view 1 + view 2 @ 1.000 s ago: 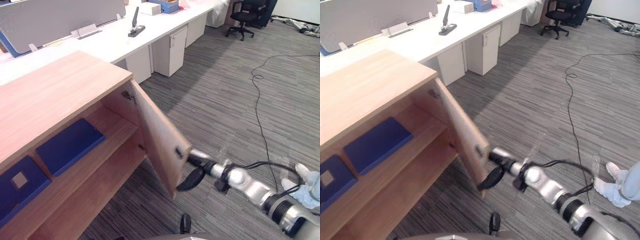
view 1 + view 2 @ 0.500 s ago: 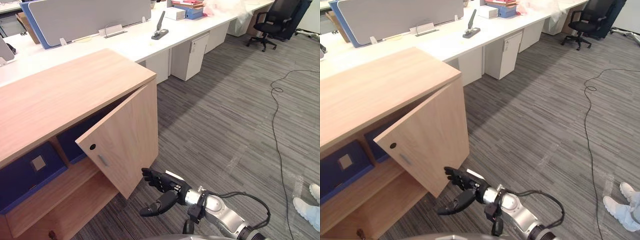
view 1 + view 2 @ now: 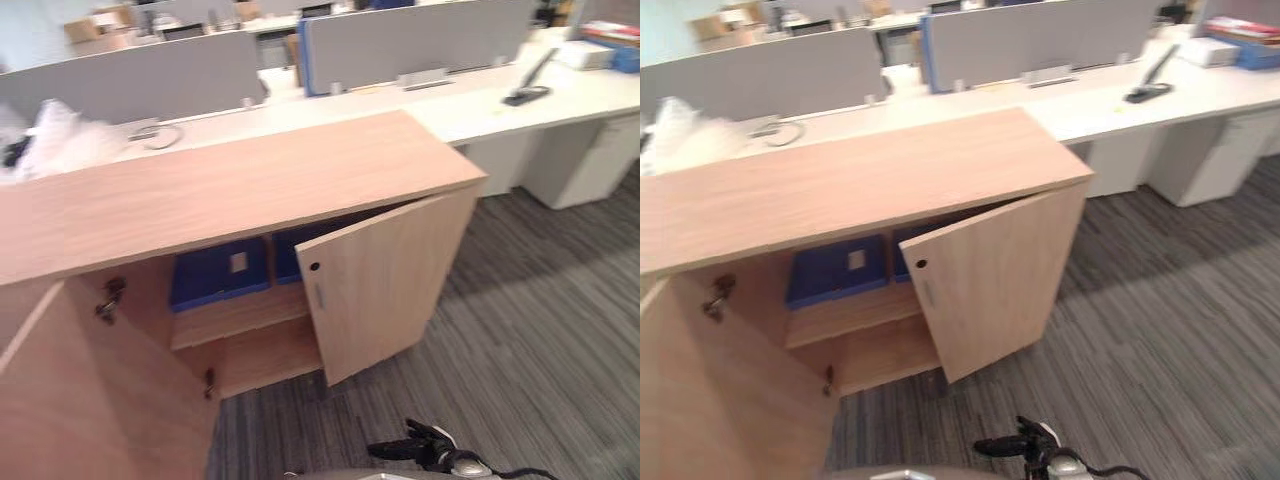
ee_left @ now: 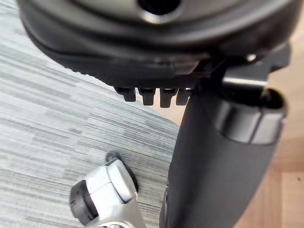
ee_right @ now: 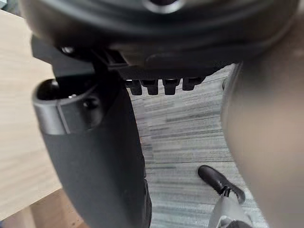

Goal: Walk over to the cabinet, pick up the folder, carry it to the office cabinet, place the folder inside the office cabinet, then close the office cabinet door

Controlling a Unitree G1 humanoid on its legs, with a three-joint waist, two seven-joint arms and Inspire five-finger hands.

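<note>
The wooden office cabinet (image 3: 250, 190) stands in front of me. Its right door (image 3: 385, 280) hangs partly shut and its left door (image 3: 90, 390) stands wide open. Two blue folders (image 3: 222, 272) lie on the shelf inside, the second one (image 3: 295, 255) partly hidden behind the right door. My right hand (image 3: 430, 452) is low over the carpet in front of the cabinet, open, touching nothing. In the left wrist view my left hand (image 4: 223, 156) hangs over the carpet beside wood, thumb straight, holding nothing.
A long white desk (image 3: 520, 110) with grey dividers (image 3: 410, 45) runs behind the cabinet, with a black stapler-like tool (image 3: 525, 92) on it. White pedestals (image 3: 580, 160) stand under it. A white plastic bag (image 3: 60, 140) lies at the far left. Grey carpet spreads to the right.
The right door has swung from wide open to partly shut. My right hand has left its edge and dropped low. The camera has turned left, bringing the open left door into sight.
</note>
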